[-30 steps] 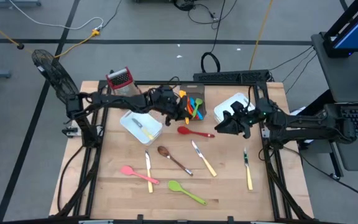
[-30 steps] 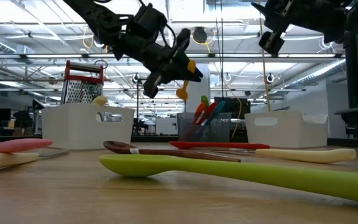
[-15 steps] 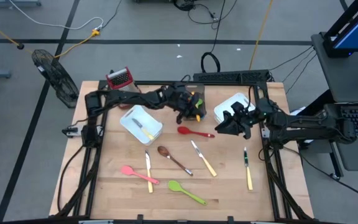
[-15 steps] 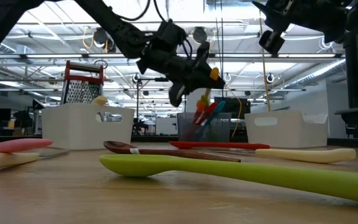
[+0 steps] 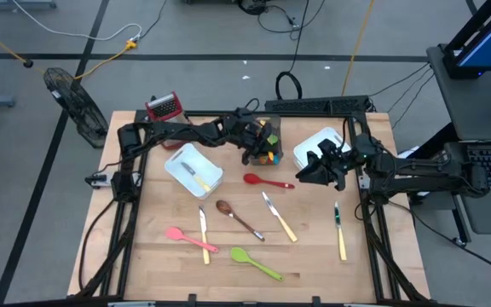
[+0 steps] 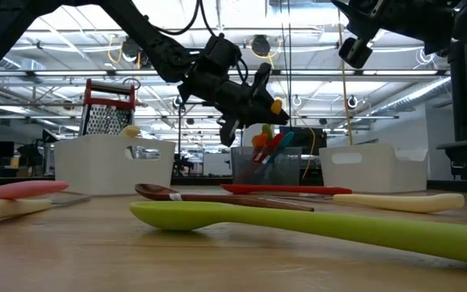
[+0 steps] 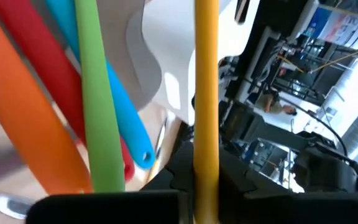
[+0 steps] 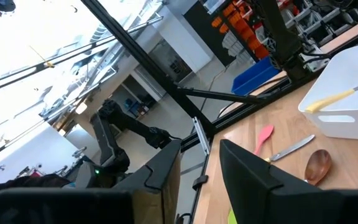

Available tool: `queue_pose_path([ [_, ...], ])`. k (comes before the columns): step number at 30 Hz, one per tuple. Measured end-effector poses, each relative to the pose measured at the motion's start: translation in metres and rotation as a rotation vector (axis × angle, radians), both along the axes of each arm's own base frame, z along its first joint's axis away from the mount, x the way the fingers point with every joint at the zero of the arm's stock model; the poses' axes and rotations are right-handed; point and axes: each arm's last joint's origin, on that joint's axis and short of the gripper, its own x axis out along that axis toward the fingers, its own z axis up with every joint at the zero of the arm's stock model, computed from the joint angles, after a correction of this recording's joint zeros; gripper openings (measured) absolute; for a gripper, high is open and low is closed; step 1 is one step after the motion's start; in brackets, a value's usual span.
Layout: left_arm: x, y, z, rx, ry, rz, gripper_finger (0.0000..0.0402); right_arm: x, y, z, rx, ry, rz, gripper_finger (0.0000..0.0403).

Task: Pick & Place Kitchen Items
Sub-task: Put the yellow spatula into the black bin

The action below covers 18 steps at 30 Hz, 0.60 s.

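Observation:
My left gripper (image 5: 258, 141) reaches over the dark grey bin (image 5: 273, 130) at the far middle and is shut on a yellow utensil (image 7: 205, 81). Orange, red, blue and green utensils (image 7: 95, 93) stand in that bin. My right gripper (image 5: 312, 173) hangs open and empty above the table beside the right white bin (image 5: 318, 145). A red spoon (image 5: 267, 181), a brown spoon (image 5: 237, 217), a pink spoon (image 5: 190, 239), a green spoon (image 5: 256, 263) and yellow-handled knives (image 5: 278, 216) lie flat on the table. My left gripper pinches the yellow utensil's handle (image 7: 205, 155) between its two fingers. The handle sticks out ahead of the fingertips, beside the utensils in the bin. In the low view the gripper (image 6: 250, 93) slants down toward the dark bin from above, and the utensil is clear of the table.
A white bin (image 5: 193, 169) holding a knife stands left of centre. A red-topped box grater (image 5: 164, 107) stands at the far left. Another knife (image 5: 339, 230) lies near the right edge, and one (image 5: 203, 232) lies beside the pink spoon.
My left gripper has carried the yellow utensil toward the table's right and far side, from beside the left white bin to over the dark grey bin, staying shut on it. My right arm has kept still.

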Motion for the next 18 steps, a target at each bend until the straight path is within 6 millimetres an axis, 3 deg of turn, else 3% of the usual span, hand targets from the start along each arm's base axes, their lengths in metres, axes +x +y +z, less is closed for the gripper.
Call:
queue_pose_path([
  [18, 0.0021, -0.0062, 0.0023, 0.024, -0.042, -0.096, 0.0210, 0.0001, -0.0001, 0.0000, 0.007, 0.003, -0.004, 0.0105],
])
